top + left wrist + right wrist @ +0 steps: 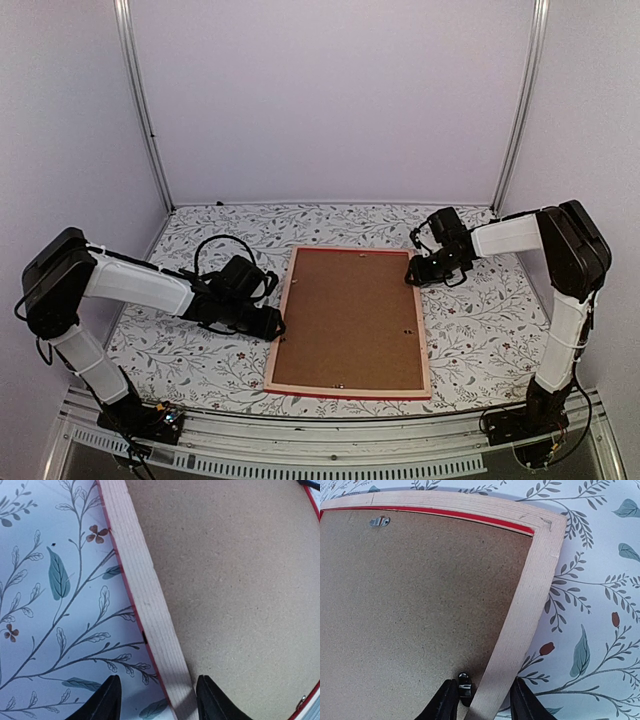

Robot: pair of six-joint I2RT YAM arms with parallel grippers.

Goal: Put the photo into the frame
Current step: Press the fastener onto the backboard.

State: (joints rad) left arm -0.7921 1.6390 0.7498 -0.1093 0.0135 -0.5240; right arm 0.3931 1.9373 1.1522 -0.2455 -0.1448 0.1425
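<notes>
At opposite frame (423, 345) rails, left fingers (107, 700) and right fingers (445, 702) straddle.

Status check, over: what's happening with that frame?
Left gripper open, astride left rail of frame. Right gripper astride right rail, grip unclear. Frame face down, backing board on; photo unseen.

Frame (530, 605): pale wood back, red edge line. Backing board (350, 320): speckled brown. Table (480, 320): white, grey-green leafy vines, small reddish flowers.
</notes>
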